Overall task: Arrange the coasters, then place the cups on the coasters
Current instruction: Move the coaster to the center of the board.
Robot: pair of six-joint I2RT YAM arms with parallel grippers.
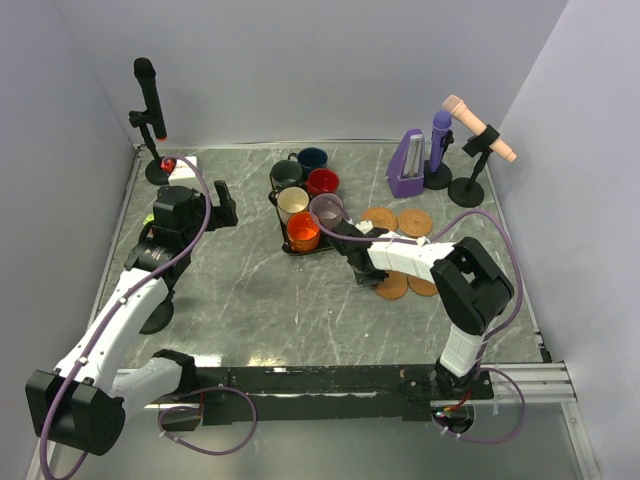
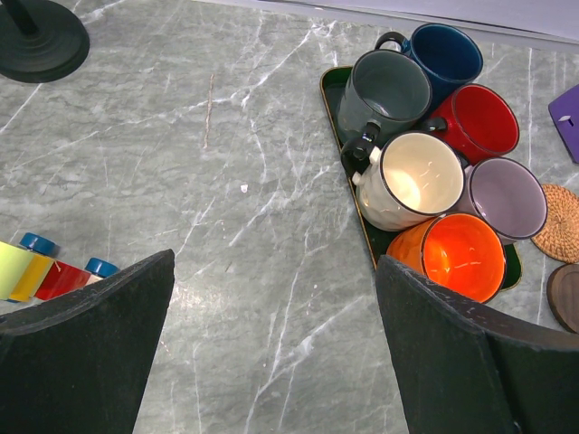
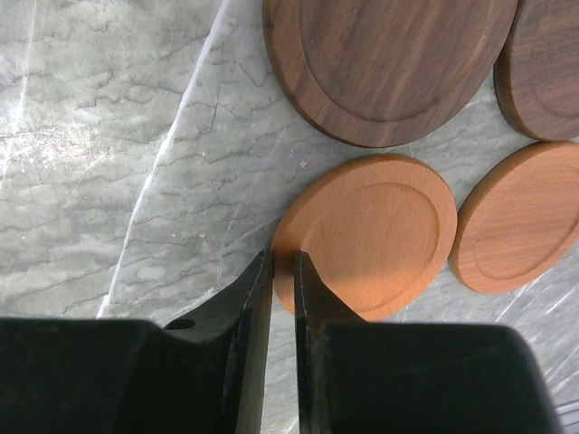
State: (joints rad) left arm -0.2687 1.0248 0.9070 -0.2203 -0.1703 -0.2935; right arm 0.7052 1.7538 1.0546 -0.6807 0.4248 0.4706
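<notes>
Right jaws pinching the rim of a tan coaster (image 3: pixel 375 231) lying on the desk (image 3: pixel 90 136) beside two dark coasters (image 3: pixel 389 63), left jaws hanging wide open left of six cups (image 2: pixel 421 176) crowding a black tray (image 2: pixel 327 86)

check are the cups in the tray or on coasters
In the tray: all six cups sit packed on the black tray, none on the coasters beside it.

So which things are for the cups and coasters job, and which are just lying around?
For the job:
- cups
- coasters

Just lying about:
- tray, though the cups sit in it
- black mic
- purple mic
- peach mic
- purple stand
- coloured bits
</notes>
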